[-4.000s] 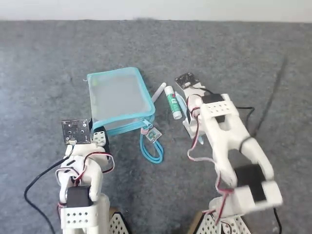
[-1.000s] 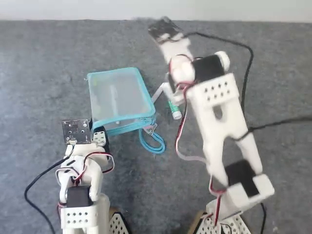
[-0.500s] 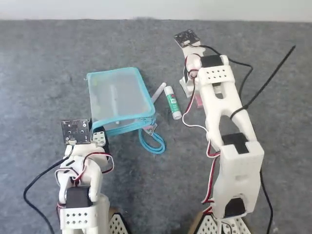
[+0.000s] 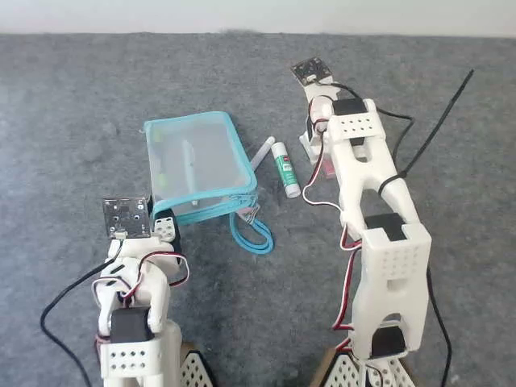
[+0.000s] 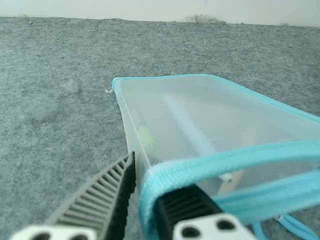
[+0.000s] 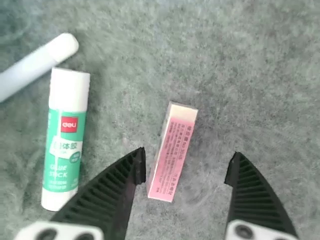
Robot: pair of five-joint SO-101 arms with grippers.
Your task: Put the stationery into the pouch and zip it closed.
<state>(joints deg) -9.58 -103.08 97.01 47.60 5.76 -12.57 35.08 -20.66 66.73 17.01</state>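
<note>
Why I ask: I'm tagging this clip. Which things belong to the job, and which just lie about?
Job: pouch, its edge in the left jaws; glue stick; pen; pink eraser, between the open right jaws.
Lying about: grey mat; black cable.

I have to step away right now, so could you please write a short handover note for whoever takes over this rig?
Left gripper: shut on the pouch at its teal rim.
Right gripper: open, hanging over the pink eraser, a finger on each side.
On the table between eraser and pouch: glue stick and white pen.
Done: some items already show through the pouch mesh.
Left: eraser, glue stick and pen into the pouch, then zip it closed.
</note>
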